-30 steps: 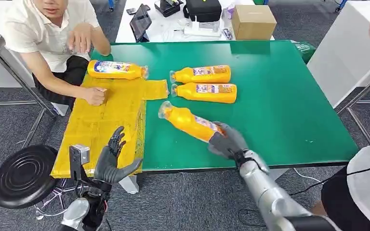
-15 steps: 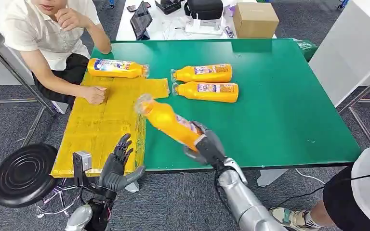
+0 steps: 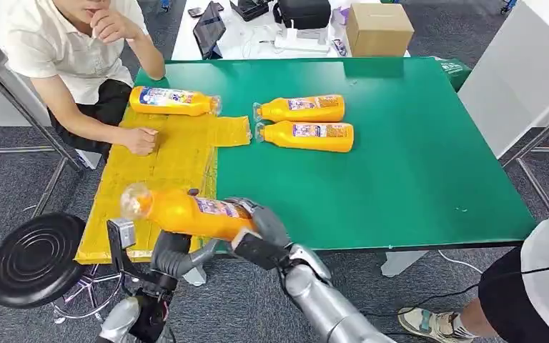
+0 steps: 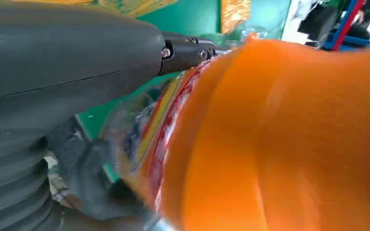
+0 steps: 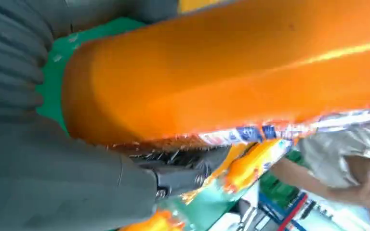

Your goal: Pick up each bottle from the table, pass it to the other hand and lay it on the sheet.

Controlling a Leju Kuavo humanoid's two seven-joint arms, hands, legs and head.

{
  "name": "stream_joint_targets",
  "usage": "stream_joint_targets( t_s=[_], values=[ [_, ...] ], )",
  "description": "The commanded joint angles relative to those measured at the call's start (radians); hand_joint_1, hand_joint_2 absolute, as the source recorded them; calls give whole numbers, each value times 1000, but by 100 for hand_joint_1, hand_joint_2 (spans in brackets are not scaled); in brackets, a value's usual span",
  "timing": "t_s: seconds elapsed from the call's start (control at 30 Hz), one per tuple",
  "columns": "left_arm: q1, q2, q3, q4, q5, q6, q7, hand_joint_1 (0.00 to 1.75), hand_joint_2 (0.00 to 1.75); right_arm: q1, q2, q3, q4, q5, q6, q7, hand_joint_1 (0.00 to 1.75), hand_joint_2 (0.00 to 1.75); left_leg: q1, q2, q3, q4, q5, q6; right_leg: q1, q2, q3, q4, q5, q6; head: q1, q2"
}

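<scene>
Fingers (image 3: 261,221) wrap bottle (image 3: 186,211), arm outstretched.

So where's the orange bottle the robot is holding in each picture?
Head view: the held bottle lies sideways low at centre-left, over the table's near edge.
Left wrist view: it covers the right half.
Right wrist view: it spans the upper part.
Shared landmark: the green table.

Lab or workshop — green work table (image 3: 414,164), grey carpet (image 3: 14,179), equipment-strewn bench (image 3: 257,36).

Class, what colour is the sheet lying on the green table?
Yellow. The sheet shows best in the head view, at the table's left side.
</scene>
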Motion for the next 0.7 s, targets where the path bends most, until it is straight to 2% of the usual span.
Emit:
stream_joint_targets(
  t_s=[0.03,0.2,0.23,0.27,0.3,0.47,0.5,0.53,0.57,0.7],
  values=[
    [-77,-11,-18,67,27,7,-2,0,175,-40,15,157,44,25,-39,19,175,175,0,0,1,-1,0,0,0,-1,2,-1,0,-1,0,0],
    [-92,-27,-15,66,45,10,-12,0,175,-43,23,176,43,10,-21,25,175,175,0,-1,1,0,0,-1,0,-1,1,0,-1,-1,0,0],
    [-94,-35,-10,63,76,7,-15,14,175,-45,22,187,48,-11,-14,26,175,175,0,-1,1,0,0,-1,0,-2,1,0,-1,-1,0,0],
    [-97,-36,-11,59,83,2,-19,89,175,-45,23,192,52,-12,-16,30,175,175,0,-2,1,0,0,-1,1,-3,2,0,-1,-1,0,0],
    [-97,-36,-14,46,86,-9,-37,175,175,-47,24,194,58,-16,-12,30,175,175,0,-2,1,0,0,-1,0,-2,1,0,-1,-1,0,0],
    [-92,-37,-18,10,135,-48,-53,175,175,-62,33,204,122,-49,-1,33,175,175,0,-1,1,0,0,-1,1,-2,2,0,-1,-1,0,0],
    [-92,-36,-20,7,133,-47,-52,175,175,-63,32,206,127,-51,-5,31,138,175,0,-1,1,0,0,-1,0,-2,2,0,-1,-1,0,0],
    [-90,-40,-15,2,165,-67,-54,175,175,-69,36,214,151,-55,-9,32,23,175,0,-1,1,0,0,0,0,-2,1,0,0,-1,0,0],
    [-89,-40,-14,0,171,-71,-56,175,175,-66,40,211,157,-63,-13,24,0,175,0,-1,0,0,0,0,0,-1,1,0,0,-1,0,0],
    [-86,-40,-12,-1,184,-82,-59,175,175,-62,45,220,165,-72,1,16,0,175,0,-1,1,0,0,-1,0,-2,2,0,-1,-1,0,0]
  ],
)
